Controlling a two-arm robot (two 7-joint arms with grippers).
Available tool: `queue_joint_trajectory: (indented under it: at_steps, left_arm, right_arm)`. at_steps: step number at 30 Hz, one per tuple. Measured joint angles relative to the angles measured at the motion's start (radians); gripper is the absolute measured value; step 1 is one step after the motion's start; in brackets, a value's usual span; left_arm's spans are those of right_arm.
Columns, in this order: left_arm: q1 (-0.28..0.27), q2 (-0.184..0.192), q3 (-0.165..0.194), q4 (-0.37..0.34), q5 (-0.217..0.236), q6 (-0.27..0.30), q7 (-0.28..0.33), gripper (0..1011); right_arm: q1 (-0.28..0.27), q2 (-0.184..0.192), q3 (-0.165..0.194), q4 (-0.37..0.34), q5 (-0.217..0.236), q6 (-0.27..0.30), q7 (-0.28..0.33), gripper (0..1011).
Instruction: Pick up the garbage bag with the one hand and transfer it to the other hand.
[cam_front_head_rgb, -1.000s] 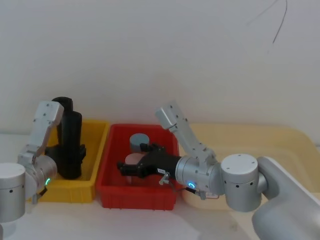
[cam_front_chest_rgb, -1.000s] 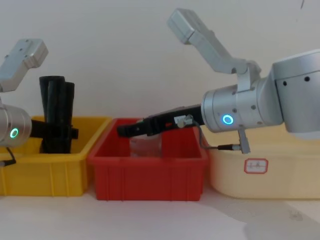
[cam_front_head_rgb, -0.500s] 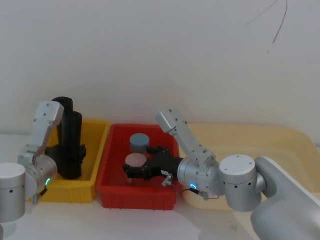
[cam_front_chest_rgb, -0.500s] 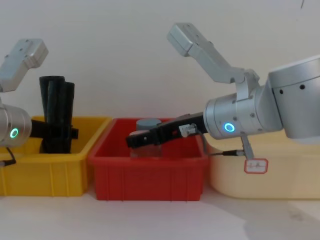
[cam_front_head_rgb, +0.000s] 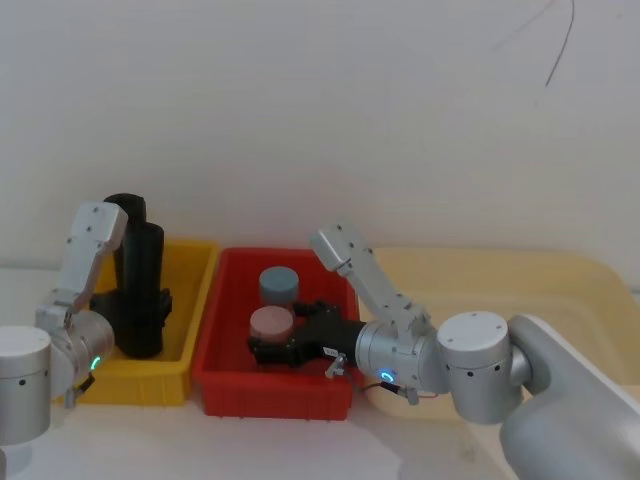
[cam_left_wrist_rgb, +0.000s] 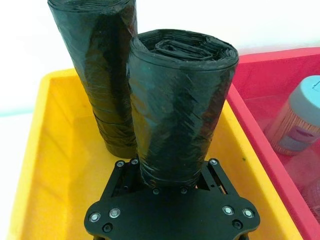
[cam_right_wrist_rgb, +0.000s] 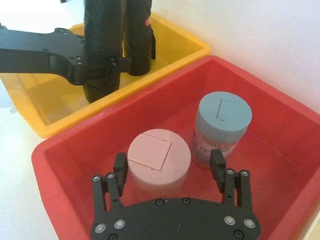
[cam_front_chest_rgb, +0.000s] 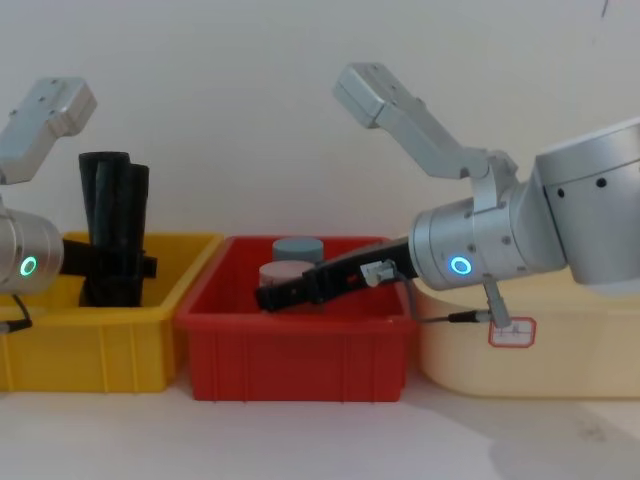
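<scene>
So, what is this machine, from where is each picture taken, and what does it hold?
It is a robot with two arms, each ending in a tool. One picture looks down from its head, one forward from its chest, one from each wrist. The left tool is shut on the garbage bag, a black roll standing in the yellow bin beside a second roll. The right tool is open, over the red bin, facing a pink-lidded jar and a blue-lidded jar.

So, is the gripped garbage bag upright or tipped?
Upright. The garbage bag stands vertical in the yellow bin, with the left gripper closed around its lower part.
</scene>
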Motion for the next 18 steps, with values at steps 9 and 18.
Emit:
queue_joint_trajectory:
  at_steps: [9, 18]
  left_arm:
    - [0.000, 0.000, 0.000, 0.000, 0.000, 0.000, 0.000, 421]
    - [0.000, 0.000, 0.000, 0.000, 0.000, 0.000, 0.000, 421]
  right_arm:
    - [0.004, -0.012, 0.015, 0.024, 0.004, 0.002, 0.009, 1001]
    - [0.007, -0.019, 0.024, 0.040, 0.011, 0.003, 0.014, 955]
